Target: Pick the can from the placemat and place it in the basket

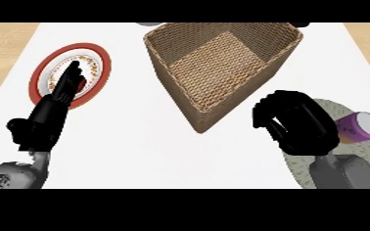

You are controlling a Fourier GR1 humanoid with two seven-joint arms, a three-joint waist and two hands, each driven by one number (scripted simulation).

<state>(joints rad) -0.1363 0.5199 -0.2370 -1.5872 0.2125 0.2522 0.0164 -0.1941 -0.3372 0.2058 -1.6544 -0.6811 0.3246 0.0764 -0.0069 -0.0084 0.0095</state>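
A purple can (355,127) with a pale top stands on the grey round placemat (329,106) at the right edge. My right hand (298,125) hovers over the placemat just left of the can, fingers curled toward the basket side. The can lies outside those fingers, its left side hidden by the hand. The woven basket (173,73) sits in the middle of the white counter, nothing inside it. My left hand (59,98) rests at the left with straight fingers pointing up over a plate.
A white plate with a red rim (98,58) lies at the far left under the left fingertips. Bare white counter (137,142) stretches in front of the basket between the arms. Wooden strips show at both upper corners.
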